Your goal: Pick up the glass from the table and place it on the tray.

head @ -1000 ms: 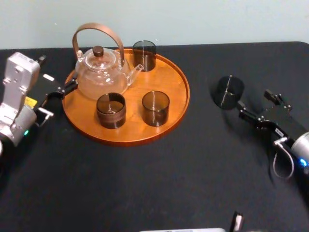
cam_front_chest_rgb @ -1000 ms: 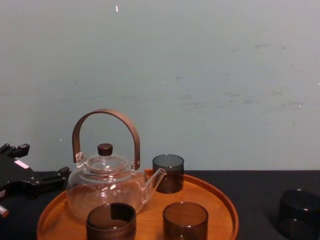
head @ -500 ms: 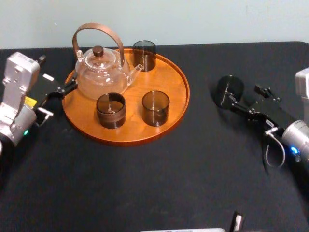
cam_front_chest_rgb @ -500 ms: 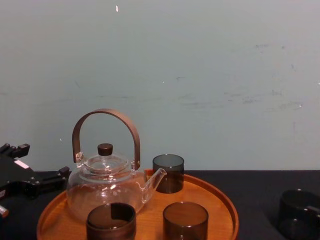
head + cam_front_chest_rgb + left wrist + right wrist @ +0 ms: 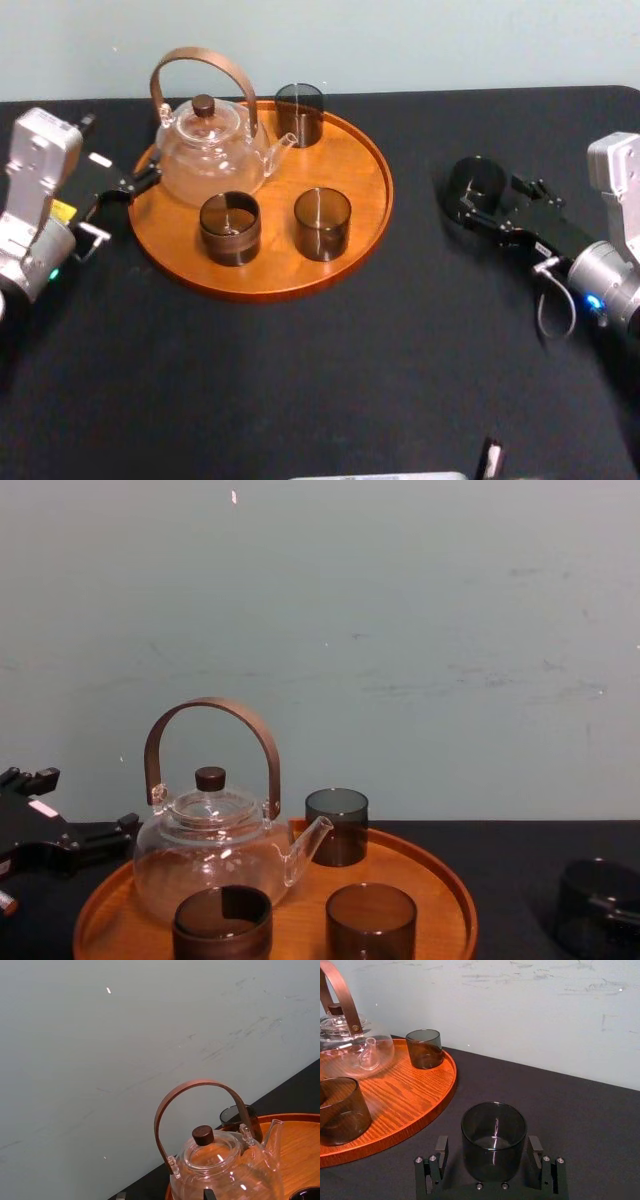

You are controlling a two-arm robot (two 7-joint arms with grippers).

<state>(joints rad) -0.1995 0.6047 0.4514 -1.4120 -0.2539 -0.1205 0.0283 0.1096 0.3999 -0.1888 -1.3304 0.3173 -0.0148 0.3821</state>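
Straddling the glass [image 5: 494,1135], the right end effector [image 5: 488,1146] gapes, wrist view showing side gaps.

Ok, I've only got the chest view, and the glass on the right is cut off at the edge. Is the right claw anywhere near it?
Observer: Yes. The right wrist view shows the glass upright on the table between the right claw's open fingers, with a gap on each side.
Operator: Room on the tray?
Observer: From the head view, the tray is bare wood along its right side and its near edge.
Operator: And the left claw?
Observer: In the head view the left claw is open and idle by the tray's left rim, beside the teapot.
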